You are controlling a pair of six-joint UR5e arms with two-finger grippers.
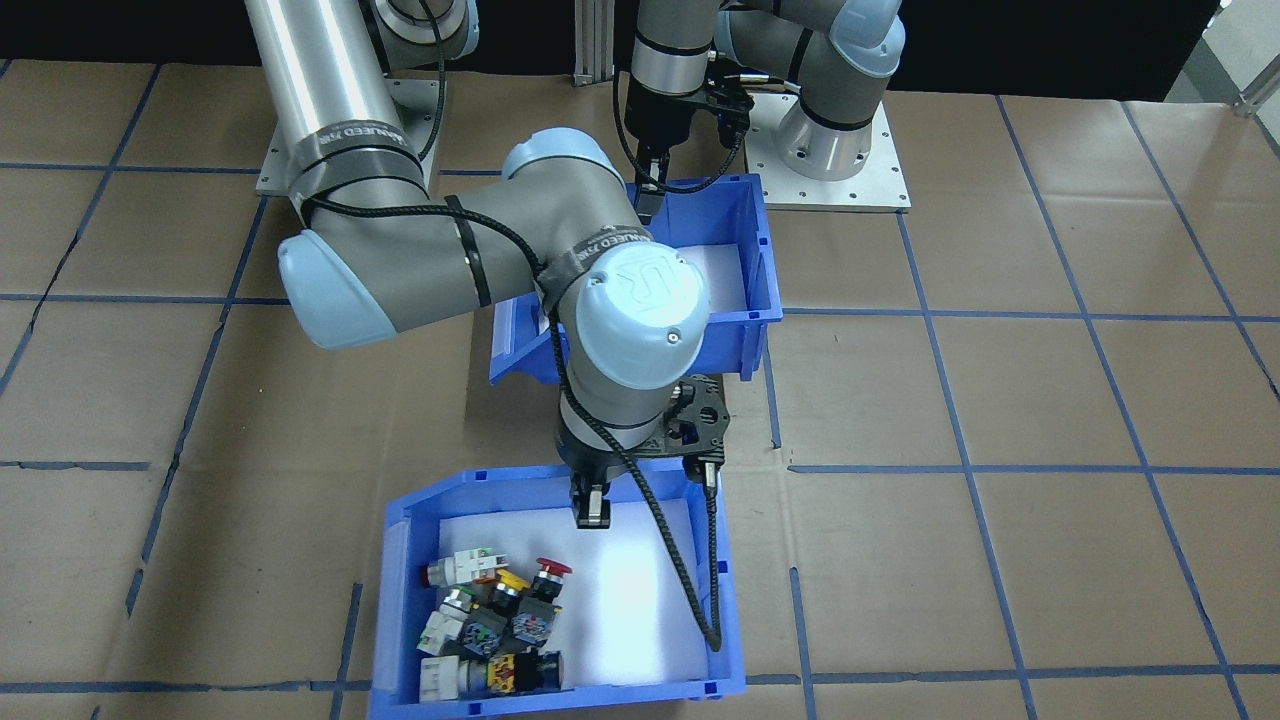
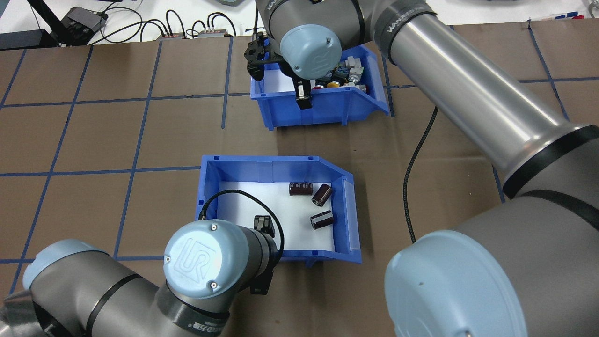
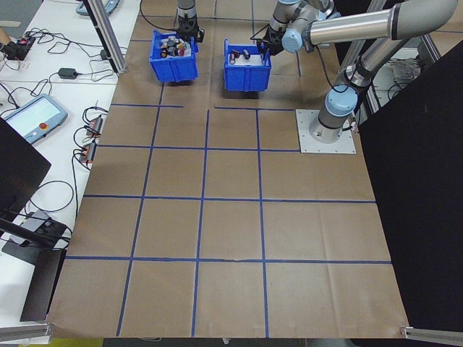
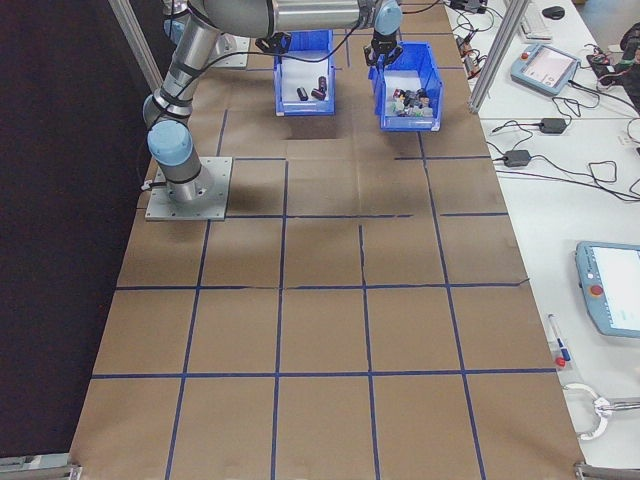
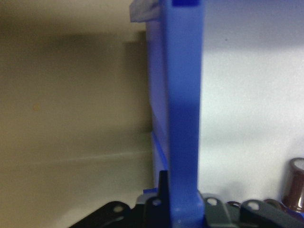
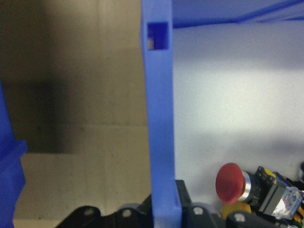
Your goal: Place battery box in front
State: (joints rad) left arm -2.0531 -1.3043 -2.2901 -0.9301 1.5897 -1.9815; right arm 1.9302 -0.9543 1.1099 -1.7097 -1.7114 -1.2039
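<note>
The battery box (image 2: 208, 187), a blue bin with a white liner, holds three brown cells (image 2: 322, 194) and stands nearer the robot. My left gripper (image 2: 264, 243) straddles its near wall (image 5: 183, 118) and is shut on it; a cell (image 5: 297, 185) shows to the right of the wall. In the front-facing view this gripper (image 1: 648, 205) sits at the box's back rim (image 1: 755, 250). The matching bin (image 2: 323, 110) of coloured switches (image 1: 495, 620) stands farther out. My right gripper (image 1: 592, 505) is shut on that bin's robot-side wall (image 6: 159, 118).
My right arm's wrist (image 1: 640, 310) hangs in front of the battery box and hides much of it from the front. A black cable (image 2: 412, 187) trails beside the box. Brown cardboard with a blue tape grid (image 3: 231, 217) covers the table. Side tables carry pendants (image 4: 545, 65) and cables.
</note>
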